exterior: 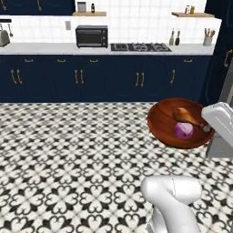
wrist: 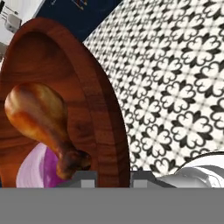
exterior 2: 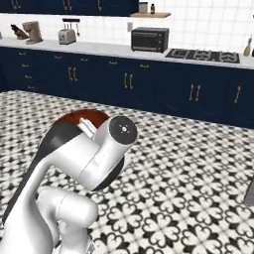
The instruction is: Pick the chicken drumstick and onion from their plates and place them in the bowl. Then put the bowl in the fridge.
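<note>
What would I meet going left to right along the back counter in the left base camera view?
Toaster → toaster oven → stovetop → two bottles → utensil holder.

We count one bowl [exterior: 164, 125], one chicken drumstick [exterior: 189, 117] and one onion [exterior: 184, 131]. Further off we count one toaster oven [exterior: 91, 36], one stovetop [exterior: 140, 47] and two wall shelves [exterior: 89, 14].

Drumstick [exterior: 190, 117] and onion [exterior: 183, 131] in bowl [exterior: 161, 124]
</note>
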Robot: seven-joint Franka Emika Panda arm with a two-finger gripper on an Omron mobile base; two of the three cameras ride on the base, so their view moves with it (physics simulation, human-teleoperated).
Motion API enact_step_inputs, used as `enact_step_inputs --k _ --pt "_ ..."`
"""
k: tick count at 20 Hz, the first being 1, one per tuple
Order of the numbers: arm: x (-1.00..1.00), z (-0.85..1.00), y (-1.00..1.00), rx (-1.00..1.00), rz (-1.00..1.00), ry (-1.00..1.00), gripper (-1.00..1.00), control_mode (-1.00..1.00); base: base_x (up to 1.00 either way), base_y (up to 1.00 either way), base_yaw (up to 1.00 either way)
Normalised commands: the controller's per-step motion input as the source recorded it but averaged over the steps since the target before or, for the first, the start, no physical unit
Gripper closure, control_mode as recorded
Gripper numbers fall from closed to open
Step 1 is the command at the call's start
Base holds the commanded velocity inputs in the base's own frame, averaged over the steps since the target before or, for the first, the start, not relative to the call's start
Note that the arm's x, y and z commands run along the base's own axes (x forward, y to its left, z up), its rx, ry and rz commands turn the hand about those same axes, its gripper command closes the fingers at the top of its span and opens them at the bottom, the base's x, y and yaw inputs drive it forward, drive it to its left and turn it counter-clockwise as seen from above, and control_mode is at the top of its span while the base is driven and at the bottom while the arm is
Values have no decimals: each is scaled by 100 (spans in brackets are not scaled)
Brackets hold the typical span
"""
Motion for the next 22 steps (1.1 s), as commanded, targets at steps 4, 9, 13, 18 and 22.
enact_step_inputs --k 4,9,13,18,22 --pt "0 0 0 0 0 0 100 100 100 -8 -35" --pt "0 0 0 0 0 0 100 100 100 3 -32" --pt "0 0 0 0 0 0 100 100 100 51 -35" --pt "0 0 0 0 0 0 100 100 100 74 -28" --pt "0 0 0 0 0 0 100 100 100 89 -36"
